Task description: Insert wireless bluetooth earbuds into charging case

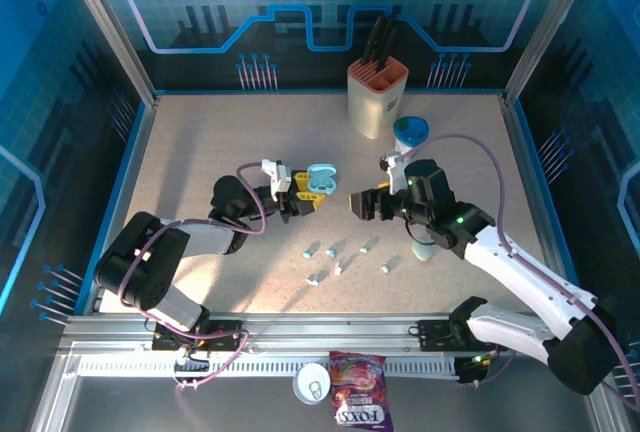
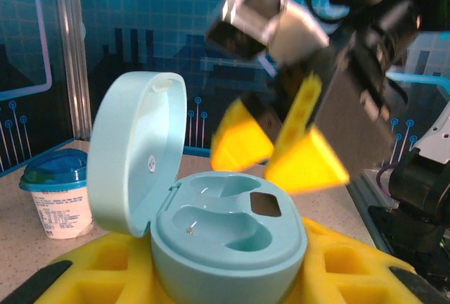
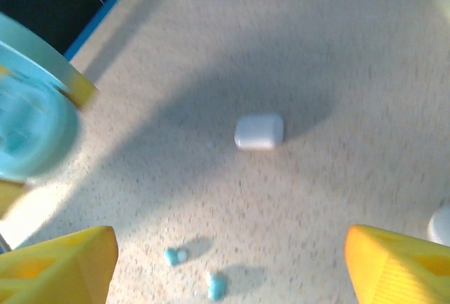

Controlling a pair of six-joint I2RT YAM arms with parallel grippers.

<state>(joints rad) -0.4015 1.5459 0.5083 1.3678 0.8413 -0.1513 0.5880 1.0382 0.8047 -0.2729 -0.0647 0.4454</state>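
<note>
The charging case [image 2: 232, 248] is pale blue and pebble-shaped. Its lid stands up and both wells show empty. My left gripper [image 1: 300, 198] is shut on it, yellow fingers [image 2: 91, 269] pressing its sides, holding it above the table's middle [image 1: 318, 184]. Several tiny earbuds [image 1: 331, 251], white and pale blue, lie scattered on the table nearer the arms. Two pale blue earbuds [image 3: 176, 255] lie below my right gripper [image 3: 228, 269], which hangs open and empty. In the top view the right gripper [image 1: 365, 204] sits just right of the case, and its yellow fingers [image 2: 309, 160] hover short of the case.
A small white closed case [image 3: 259, 131] lies on the table beyond the earbuds. A knife block [image 1: 377, 92] and a blue-lidded cup [image 1: 411, 132] stand at the back. A snack bag [image 1: 360, 404] and a round tin [image 1: 312, 382] rest at the front rail.
</note>
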